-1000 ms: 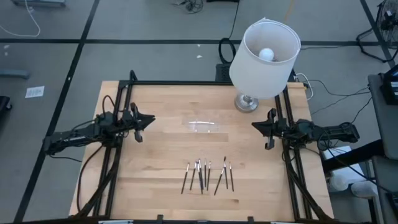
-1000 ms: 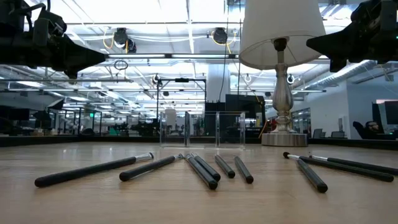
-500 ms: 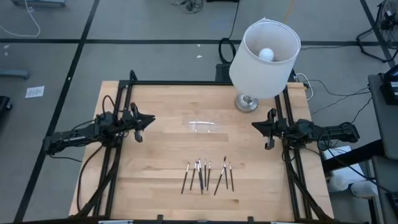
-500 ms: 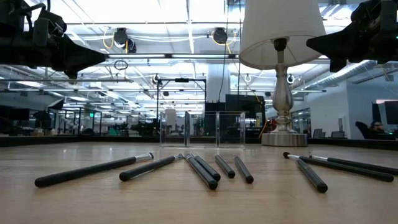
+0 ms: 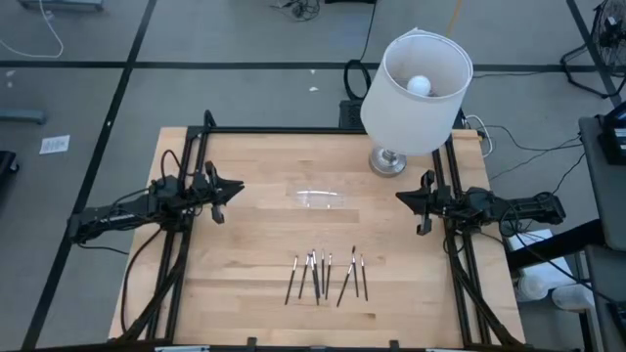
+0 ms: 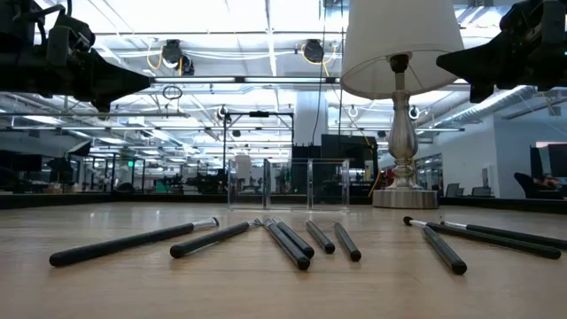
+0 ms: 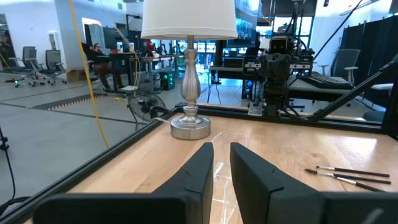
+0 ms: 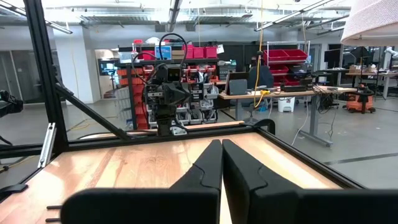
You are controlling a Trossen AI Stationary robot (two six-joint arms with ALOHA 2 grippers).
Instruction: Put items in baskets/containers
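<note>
Several thin dark stick-like items point(image 5: 326, 276) with pale ends lie side by side flat on the wooden table near its front edge; the low view shows them up close point(image 6: 292, 241), and the left wrist view catches some of them point(image 7: 348, 175). The transparent tray point(image 5: 320, 198) rests on the table's middle, behind them point(image 6: 288, 184). My left gripper point(image 5: 235, 188) hovers level at the table's left side, its fingers point(image 7: 205, 163) a narrow gap apart with nothing between them. My right gripper point(image 5: 401, 196) hovers at the right side, shut and empty point(image 8: 221, 149).
A lamp with a white shade point(image 5: 416, 93) stands on its silvery base point(image 5: 388, 161) at the far right of the table. A black frame point(image 5: 323, 130) rims the table. Bare wood lies between the tray and the items.
</note>
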